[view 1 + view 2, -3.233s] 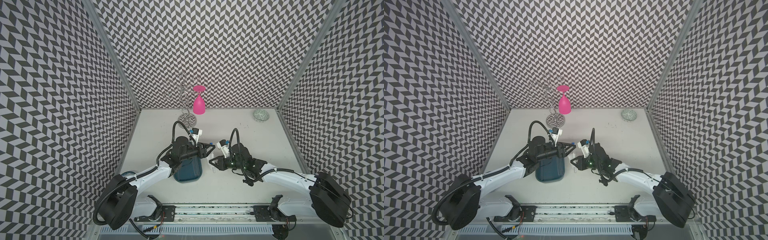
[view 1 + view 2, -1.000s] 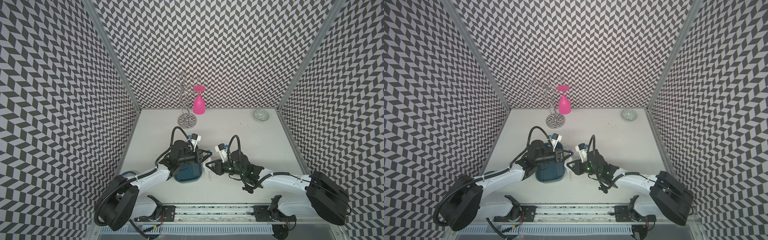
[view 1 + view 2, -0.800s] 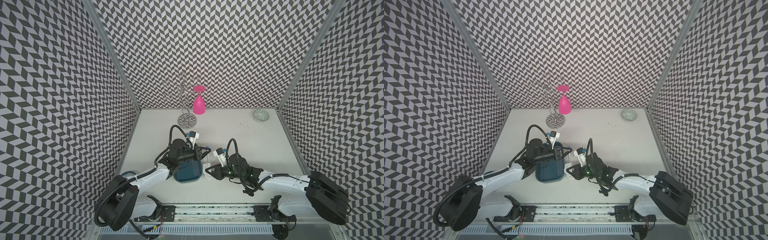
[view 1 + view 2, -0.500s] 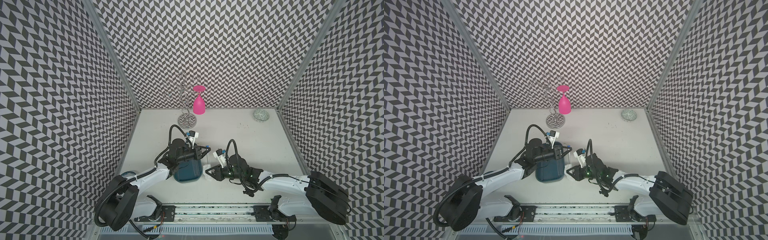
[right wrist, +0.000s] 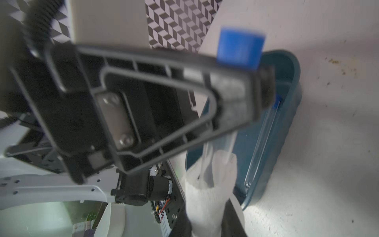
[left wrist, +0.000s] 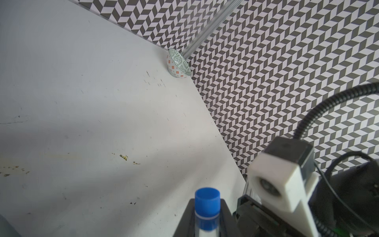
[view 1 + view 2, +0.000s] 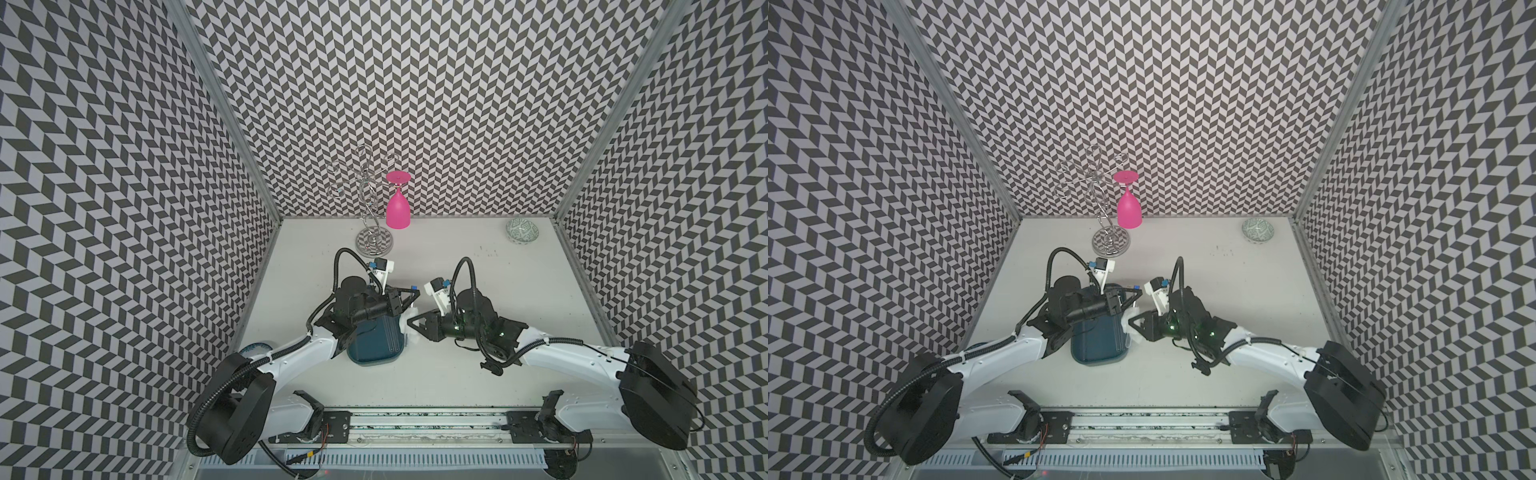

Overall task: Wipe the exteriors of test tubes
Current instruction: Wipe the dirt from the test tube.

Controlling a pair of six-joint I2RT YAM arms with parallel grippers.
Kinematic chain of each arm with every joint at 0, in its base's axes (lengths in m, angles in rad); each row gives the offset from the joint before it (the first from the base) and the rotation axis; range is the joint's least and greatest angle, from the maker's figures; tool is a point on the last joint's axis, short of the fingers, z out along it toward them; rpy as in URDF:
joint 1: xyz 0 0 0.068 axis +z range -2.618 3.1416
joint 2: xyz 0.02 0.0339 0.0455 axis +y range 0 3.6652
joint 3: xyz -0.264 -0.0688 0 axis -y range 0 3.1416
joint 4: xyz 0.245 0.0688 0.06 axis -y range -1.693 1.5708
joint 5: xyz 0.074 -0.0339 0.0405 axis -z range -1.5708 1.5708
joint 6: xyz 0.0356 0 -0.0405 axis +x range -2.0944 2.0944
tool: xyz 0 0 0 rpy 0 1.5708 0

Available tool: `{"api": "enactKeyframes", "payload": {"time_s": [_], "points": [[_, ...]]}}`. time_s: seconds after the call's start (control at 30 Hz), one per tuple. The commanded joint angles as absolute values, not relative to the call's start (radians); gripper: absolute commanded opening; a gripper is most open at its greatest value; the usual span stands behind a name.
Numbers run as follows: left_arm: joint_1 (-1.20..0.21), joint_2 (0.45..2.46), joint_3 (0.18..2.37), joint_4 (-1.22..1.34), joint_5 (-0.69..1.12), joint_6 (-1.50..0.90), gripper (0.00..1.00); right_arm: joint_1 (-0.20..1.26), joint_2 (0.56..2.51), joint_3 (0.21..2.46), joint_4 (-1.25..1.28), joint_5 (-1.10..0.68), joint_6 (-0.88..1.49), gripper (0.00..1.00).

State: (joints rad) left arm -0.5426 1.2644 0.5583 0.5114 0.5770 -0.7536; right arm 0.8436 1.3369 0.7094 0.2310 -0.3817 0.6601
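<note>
The test tube (image 5: 221, 143) hangs cap-up by the edge of the teal tray (image 5: 291, 67), at about two o'clock from the tray's middle in a top view. The left gripper (image 7: 410, 292) is clamped narrowly on it just under the blue cap (image 6: 207, 205). The right gripper (image 7: 412, 325), nearly closed, pinches the white tissue (image 5: 207, 190) folded round the tube's lower end. A good wipe likely needs light, even pressure along the glass against a firm left grip; a hard squeeze could pull the tube loose.
</note>
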Motion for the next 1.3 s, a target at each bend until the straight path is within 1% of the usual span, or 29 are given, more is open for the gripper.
{"api": "enactKeyframes", "payload": {"time_s": [0.0,0.1,0.2,0.53,0.7,0.93,1.27], "points": [[-0.54,1.246,0.561,0.531,0.571,-0.755,0.2,0.811,1.372,0.765,0.26,-0.415,0.601,0.2],[-0.54,1.245,0.561,0.531,0.571,-0.756,0.2,0.798,1.404,0.777,0.262,-0.449,0.587,0.2],[-0.539,1.238,0.562,0.531,0.563,-0.756,0.2,0.806,1.407,0.738,0.3,-0.466,0.614,0.19],[-0.54,1.247,0.562,0.538,0.558,-0.764,0.2,0.882,1.309,0.578,0.344,-0.416,0.703,0.19],[-0.54,1.251,0.56,0.545,0.557,-0.769,0.2,0.891,1.277,0.528,0.35,-0.396,0.722,0.2],[-0.54,1.243,0.551,0.541,0.556,-0.772,0.2,0.872,1.325,0.621,0.329,-0.384,0.662,0.22],[-0.54,1.235,0.552,0.537,0.555,-0.778,0.2,0.794,1.394,0.754,0.327,-0.415,0.6,0.22]]}}
